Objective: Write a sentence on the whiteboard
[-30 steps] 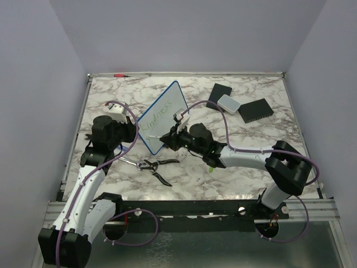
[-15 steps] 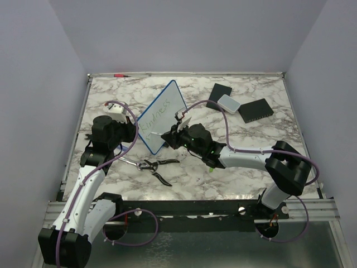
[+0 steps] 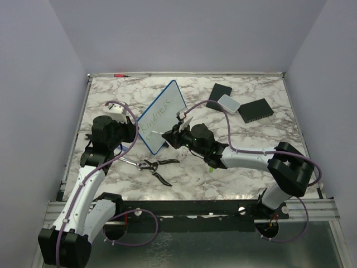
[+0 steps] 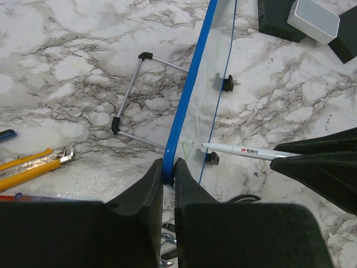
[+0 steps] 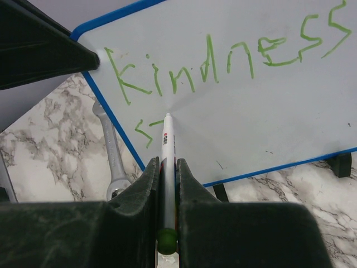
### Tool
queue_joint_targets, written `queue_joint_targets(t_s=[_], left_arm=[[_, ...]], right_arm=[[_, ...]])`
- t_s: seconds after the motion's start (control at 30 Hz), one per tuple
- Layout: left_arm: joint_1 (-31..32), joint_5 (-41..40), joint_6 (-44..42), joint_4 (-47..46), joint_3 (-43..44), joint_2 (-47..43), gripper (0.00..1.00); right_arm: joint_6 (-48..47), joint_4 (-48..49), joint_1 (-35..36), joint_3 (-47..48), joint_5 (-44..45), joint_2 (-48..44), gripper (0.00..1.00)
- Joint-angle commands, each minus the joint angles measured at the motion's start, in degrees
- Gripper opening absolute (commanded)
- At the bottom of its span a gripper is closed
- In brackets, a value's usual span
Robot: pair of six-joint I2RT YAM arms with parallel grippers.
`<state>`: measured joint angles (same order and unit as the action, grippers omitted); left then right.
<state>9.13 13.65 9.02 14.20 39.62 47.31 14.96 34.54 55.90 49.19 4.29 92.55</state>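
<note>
The whiteboard (image 3: 163, 113) stands tilted on a wire stand, blue-framed. My left gripper (image 4: 168, 167) is shut on the frame's lower-left edge (image 4: 189, 100); from above this gripper (image 3: 134, 132) sits at the board's left. My right gripper (image 5: 167, 164) is shut on a white marker (image 5: 167, 142) with a green end. The marker's tip is just off the board under the green word "Kindness" (image 5: 223, 61). A second line of the sentence begins there with an "s" and a short stroke (image 5: 146, 131). In the top view the right gripper (image 3: 170, 135) is at the board's lower corner.
Pliers (image 3: 155, 167) lie in front of the board, and a wrench (image 5: 111, 151) lies under its left edge. Two black pads (image 3: 255, 110) and a white box (image 3: 228, 103) sit at the back right. A yellow utility knife (image 4: 33, 167) lies left of the left gripper.
The right gripper with the marker has shifted slightly along the board's lower left corner. The left gripper and the board have not moved.
</note>
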Motion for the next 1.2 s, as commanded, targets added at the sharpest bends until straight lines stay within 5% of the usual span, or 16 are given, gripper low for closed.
queue_joint_targets(t_s=[0.0, 1.17], left_arm=[[0.3, -0.29, -0.82, 0.31, -0.39, -0.38, 0.03], [0.29, -0.21, -0.82, 0.3, -0.37, -0.37, 0.03]], right_arm=[[-1.53, 2.79, 0.18, 0.17, -2.75, -1.35, 0.01], [0.82, 2.3, 0.5, -1.92, -3.94, 2.59, 0.01]])
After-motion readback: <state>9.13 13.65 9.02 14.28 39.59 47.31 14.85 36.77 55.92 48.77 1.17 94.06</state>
